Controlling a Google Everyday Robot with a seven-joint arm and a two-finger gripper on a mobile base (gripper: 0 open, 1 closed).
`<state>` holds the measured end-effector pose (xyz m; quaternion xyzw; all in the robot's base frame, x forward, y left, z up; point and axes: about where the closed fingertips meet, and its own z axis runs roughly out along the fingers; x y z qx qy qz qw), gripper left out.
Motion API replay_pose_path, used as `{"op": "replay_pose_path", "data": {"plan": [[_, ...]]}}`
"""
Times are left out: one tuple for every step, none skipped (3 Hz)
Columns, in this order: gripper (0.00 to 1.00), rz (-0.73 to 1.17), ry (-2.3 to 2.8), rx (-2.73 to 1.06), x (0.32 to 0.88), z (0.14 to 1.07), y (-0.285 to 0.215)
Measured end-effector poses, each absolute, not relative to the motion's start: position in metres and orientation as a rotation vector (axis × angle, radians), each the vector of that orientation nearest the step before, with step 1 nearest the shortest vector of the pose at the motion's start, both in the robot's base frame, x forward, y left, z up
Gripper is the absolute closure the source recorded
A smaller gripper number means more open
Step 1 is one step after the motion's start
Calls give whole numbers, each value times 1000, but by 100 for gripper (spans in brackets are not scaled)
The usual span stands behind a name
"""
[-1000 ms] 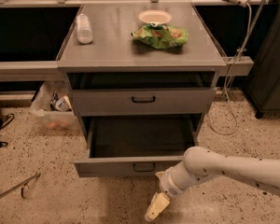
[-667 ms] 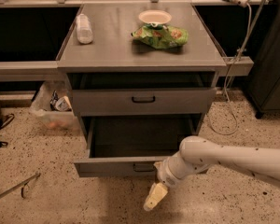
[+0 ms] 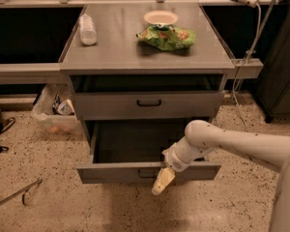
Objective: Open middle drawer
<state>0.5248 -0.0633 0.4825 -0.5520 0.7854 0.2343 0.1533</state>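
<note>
Where the cabinet's lower part faces the camera, the middle drawer (image 3: 111,172) stands pulled well out, its dark inside open to view and its grey front nearest the floor. Whatever lies beneath it is hidden by its own box. Its small black handle (image 3: 144,173) shows only in part, because the claw (image 3: 163,180) hangs just in front of the drawer front, right beside that handle, with its cream tip pointing down toward the speckled floor (image 3: 87,207). Whether the claw is wide or narrow cannot be told from here, nor whether it touches the handle. The white arm (image 3: 232,144) reaches in from the right and runs out of view at the right edge.

Above, the upper drawer (image 3: 183,104) sits slightly out, with a dark strip of its inside showing under the counter (image 3: 116,50); its black handle is plain to see. On the counter a white bottle (image 3: 87,29) lies on its side near the left edge, and a white bowl (image 3: 160,17) sits just behind a crumpled green bag (image 3: 166,36), touching it or nearly so.

Left of the cabinet, a clear plastic bin (image 3: 50,117) holds items too jumbled to name. A dark thing at the left edge is cut off. A white cable (image 3: 245,57) drops down on the right.
</note>
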Motion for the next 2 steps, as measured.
{"op": "replay_pose_path", "data": {"plan": [[0,640,2302,-1536,554,465,-89],[0,685,2362,-1480,559,432,-108]]}}
